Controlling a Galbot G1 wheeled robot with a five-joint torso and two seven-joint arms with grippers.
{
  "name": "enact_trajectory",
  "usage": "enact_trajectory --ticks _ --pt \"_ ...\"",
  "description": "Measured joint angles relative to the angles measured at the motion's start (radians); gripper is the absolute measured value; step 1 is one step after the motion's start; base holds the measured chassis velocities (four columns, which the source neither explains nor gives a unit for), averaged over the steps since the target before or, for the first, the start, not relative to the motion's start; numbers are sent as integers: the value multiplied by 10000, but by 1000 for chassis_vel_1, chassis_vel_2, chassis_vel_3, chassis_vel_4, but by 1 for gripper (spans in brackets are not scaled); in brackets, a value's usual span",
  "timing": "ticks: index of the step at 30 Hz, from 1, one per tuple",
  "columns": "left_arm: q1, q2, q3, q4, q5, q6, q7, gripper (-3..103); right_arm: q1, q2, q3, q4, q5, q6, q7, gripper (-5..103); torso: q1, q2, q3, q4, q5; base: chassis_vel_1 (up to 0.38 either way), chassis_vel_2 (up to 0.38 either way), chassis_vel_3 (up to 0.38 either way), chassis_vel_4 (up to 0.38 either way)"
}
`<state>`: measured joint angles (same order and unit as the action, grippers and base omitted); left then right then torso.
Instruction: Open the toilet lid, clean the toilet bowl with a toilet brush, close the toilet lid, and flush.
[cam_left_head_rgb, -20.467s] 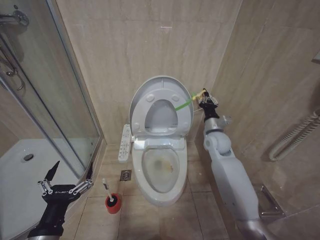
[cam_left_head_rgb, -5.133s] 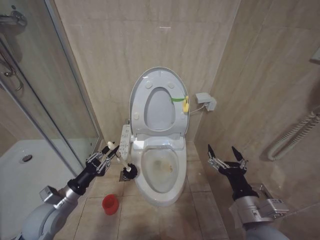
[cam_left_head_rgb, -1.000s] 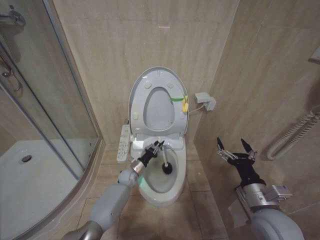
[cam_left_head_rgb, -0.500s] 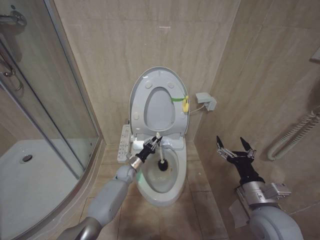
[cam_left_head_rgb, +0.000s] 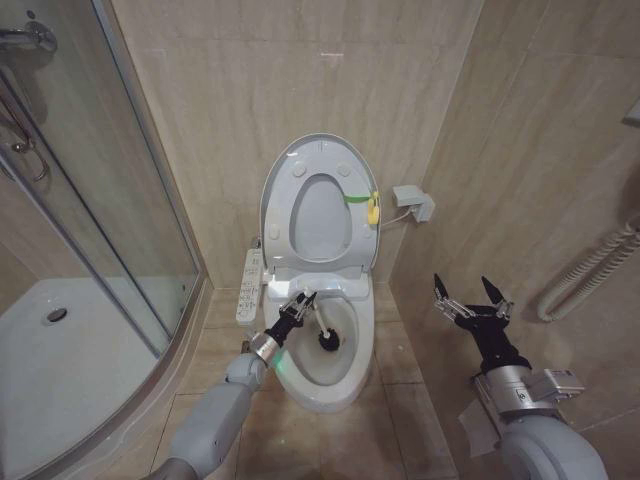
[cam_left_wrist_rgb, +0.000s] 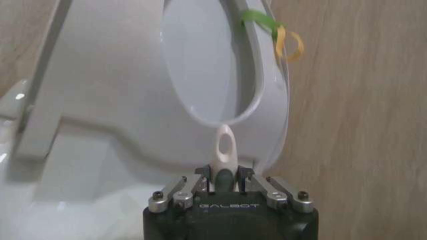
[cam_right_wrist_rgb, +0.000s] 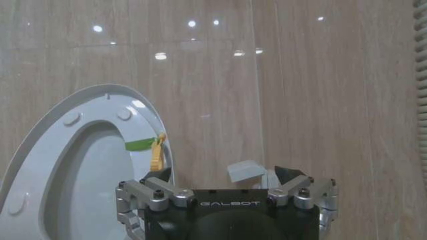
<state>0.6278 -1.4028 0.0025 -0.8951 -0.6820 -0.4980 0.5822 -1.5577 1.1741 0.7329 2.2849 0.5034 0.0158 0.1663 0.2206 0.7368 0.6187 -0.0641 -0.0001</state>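
The toilet lid (cam_left_head_rgb: 318, 200) stands upright against the wall, with the seat ring raised against it. Below it lies the white toilet bowl (cam_left_head_rgb: 322, 372). My left gripper (cam_left_head_rgb: 295, 308) hovers over the bowl's left rim, shut on the white handle of the toilet brush (cam_left_head_rgb: 328, 341), whose black head is down inside the bowl. In the left wrist view the gripper (cam_left_wrist_rgb: 225, 176) clamps the handle's looped end (cam_left_wrist_rgb: 225, 147) in front of the lid (cam_left_wrist_rgb: 120, 75). My right gripper (cam_left_head_rgb: 470, 302) is held open in the air to the right of the toilet, and the right wrist view (cam_right_wrist_rgb: 225, 176) shows it empty.
A glass shower enclosure (cam_left_head_rgb: 120, 200) stands on the left. A bidet control panel (cam_left_head_rgb: 248, 287) hangs on the toilet's left side. A green strap with a yellow ring (cam_left_head_rgb: 367, 205) sits on the lid's edge, near a white wall box (cam_left_head_rgb: 412, 203). A corrugated hose (cam_left_head_rgb: 590, 270) runs along the right wall.
My left gripper has dropped lower and toward the bowl's left rim, and the brush has gone from its red holder into the bowl. The right gripper has moved lower and opened.
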Motion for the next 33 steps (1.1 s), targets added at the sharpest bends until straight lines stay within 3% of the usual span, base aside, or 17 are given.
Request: enact_trajectory --ticks 7,18,24,33 --pt "-350 -580 36 5 -390 40 -173 26 -52 -32 125 9 20 15 7 100 1 0 0 -5 0 0 0 0 0" --pt "-101 -319 -221 399 244 -188 190 26 -87 10 122 17 23 60 -10 100 0 0 0 5 -1 0 0 0 0" --pt "-787 -764 -351 634 238 -598 -134 26 -89 -12 74 64 23 55 -4 100 1 0 0 -4 2 0 0 0 0" --pt "-124 -744 -305 883 -16 -663 122 26 -196 37 111 76 23 151 -37 100 -1 1 -1 6 1 0 0 0 0"
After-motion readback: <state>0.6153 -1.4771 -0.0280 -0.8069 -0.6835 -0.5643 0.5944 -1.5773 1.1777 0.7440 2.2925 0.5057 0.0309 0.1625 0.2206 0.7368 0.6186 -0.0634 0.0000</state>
